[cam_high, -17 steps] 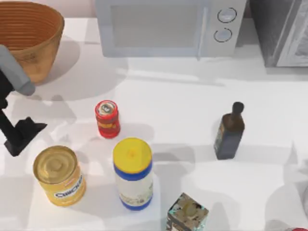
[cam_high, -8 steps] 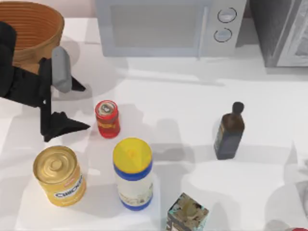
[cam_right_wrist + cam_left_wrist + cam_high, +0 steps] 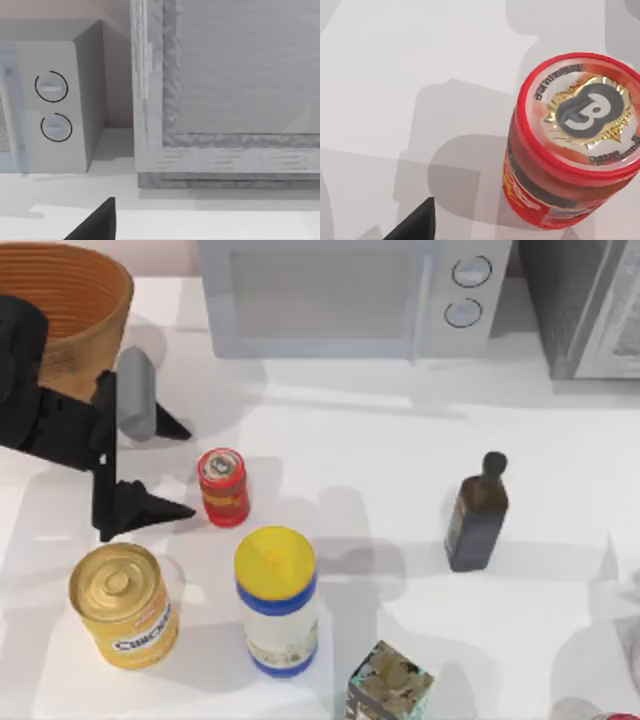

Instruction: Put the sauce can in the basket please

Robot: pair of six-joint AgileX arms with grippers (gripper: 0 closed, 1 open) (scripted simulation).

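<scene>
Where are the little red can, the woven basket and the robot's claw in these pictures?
sauce can point(image 3: 223, 487): top view, on its red side wall.
basket point(image 3: 88, 315): top view, on its ribbed outer wall.
left gripper point(image 3: 177, 470): top view, midway between its open fingertips, left of the can.

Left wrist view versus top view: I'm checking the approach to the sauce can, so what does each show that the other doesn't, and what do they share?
The left wrist view alone gives the sauce can up close: the printed foil lid inside its red rim, and a dark fingertip of the left gripper.

The top view alone gives the layout: the left gripper open beside the can at its left, the basket at the far left corner, the Chicken can, the yellow-lidded bottle, the dark bottle and the microwave.

Both show the sauce can upright on the white table, ungrasped.
</scene>
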